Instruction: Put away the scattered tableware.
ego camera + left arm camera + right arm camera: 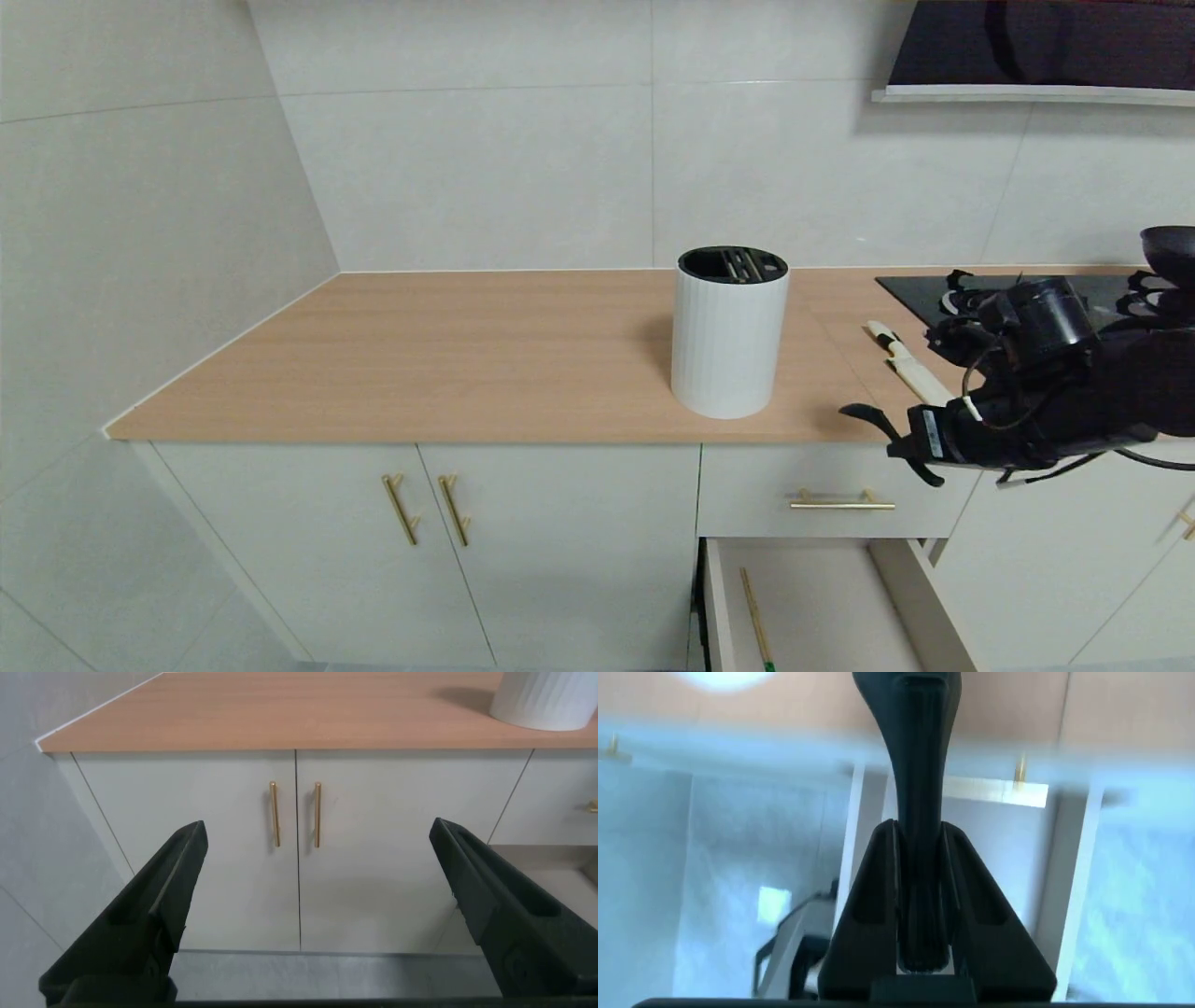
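Observation:
A white ribbed utensil holder (728, 341) with a black slotted top stands upright on the wooden counter (485, 355); its base also appears in the left wrist view (551, 700). To its right a white-handled knife (901, 359) lies flat on the counter. My right gripper (892, 443) hovers at the counter's front edge, just in front of the knife, over the open drawer (887, 579). Its fingers (909, 686) are closed on a black utensil. A wooden chopstick (756, 625) with a green tip lies in the drawer. My left gripper (318, 933) is open, low, facing the cabinet doors.
A black cooktop (934, 291) with a dark pot (1172, 243) occupies the counter's right end, under a range hood (1036, 56). Tiled walls bound the back and left. A shut drawer with a gold handle (840, 504) sits above the open one. Cabinet door handles (294, 814) face the left gripper.

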Motion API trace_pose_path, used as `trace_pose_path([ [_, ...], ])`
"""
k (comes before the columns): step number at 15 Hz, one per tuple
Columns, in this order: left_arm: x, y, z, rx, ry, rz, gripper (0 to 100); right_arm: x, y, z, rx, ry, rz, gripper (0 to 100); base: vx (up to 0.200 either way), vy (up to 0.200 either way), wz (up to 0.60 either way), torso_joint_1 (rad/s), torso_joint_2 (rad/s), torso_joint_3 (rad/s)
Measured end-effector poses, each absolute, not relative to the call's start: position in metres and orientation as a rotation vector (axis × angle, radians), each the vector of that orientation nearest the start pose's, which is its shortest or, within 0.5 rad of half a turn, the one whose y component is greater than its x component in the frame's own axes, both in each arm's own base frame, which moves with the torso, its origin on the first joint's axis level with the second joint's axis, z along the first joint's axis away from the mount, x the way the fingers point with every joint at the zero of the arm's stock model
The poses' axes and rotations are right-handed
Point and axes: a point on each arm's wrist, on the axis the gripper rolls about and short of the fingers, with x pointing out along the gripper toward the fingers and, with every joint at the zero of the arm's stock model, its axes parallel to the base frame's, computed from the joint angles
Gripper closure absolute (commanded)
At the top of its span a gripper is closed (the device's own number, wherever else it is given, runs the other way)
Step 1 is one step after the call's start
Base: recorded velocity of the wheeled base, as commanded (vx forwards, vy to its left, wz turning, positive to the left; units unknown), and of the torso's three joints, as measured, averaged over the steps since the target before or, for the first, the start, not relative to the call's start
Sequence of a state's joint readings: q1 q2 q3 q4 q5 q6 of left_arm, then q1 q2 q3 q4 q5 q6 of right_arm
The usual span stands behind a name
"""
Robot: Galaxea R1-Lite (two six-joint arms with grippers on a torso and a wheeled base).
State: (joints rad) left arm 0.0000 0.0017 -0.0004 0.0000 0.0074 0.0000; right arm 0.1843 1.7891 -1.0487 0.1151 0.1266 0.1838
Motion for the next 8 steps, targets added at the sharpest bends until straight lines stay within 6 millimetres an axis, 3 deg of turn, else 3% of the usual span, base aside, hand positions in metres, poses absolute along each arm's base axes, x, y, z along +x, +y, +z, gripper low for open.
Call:
trace_pose_path([
  [3, -0.023, 0.000, 0.076, 0.000, 0.000, 0.007, 0, 0.279, 0.061, 0.149, 0.130, 0.835, 0.218, 100, 0.000, 0.000, 0.00, 0.000, 0.00, 0.000],
  [8, -0.023, 0.000, 0.076, 0.000, 0.000, 0.007, 0, 0.260, 0.065, 0.138, 0.089, 0.783, 0.249, 100, 0.000, 0.000, 0.00, 0.000, 0.00, 0.000],
])
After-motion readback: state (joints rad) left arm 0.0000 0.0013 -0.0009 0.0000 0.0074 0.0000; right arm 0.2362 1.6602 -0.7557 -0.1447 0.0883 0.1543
